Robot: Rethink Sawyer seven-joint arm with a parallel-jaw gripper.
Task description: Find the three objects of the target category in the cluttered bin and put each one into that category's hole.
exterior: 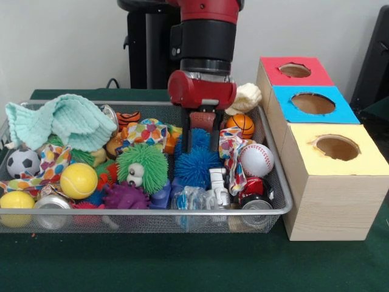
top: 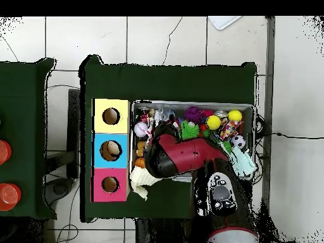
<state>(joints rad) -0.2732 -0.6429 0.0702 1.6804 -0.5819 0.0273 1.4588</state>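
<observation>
My gripper (exterior: 203, 141) reaches down into the middle of the wire mesh bin (exterior: 275, 182). Its fingers stand apart on either side of the top of a blue spiky ball (exterior: 197, 164), whose spikes show between them. Next to this ball sit a green fuzzy ball with eyes (exterior: 141, 165), a baseball (exterior: 256, 159) and a small basketball (exterior: 242, 125). To the right of the bin stands a row of boxes with a red hole (exterior: 295, 70), a blue hole (exterior: 312, 103) and a yellow hole (exterior: 336, 147). In the overhead view the arm (top: 180, 155) hides the gripper.
The bin also holds a yellow tennis ball (exterior: 78, 180), a soccer ball (exterior: 23, 163), a purple spiky ball (exterior: 126, 196), a mint cloth (exterior: 61, 121), patterned fabric (exterior: 146, 132), metal cans (exterior: 51, 204) and a cream object (exterior: 246, 97) at its far right corner.
</observation>
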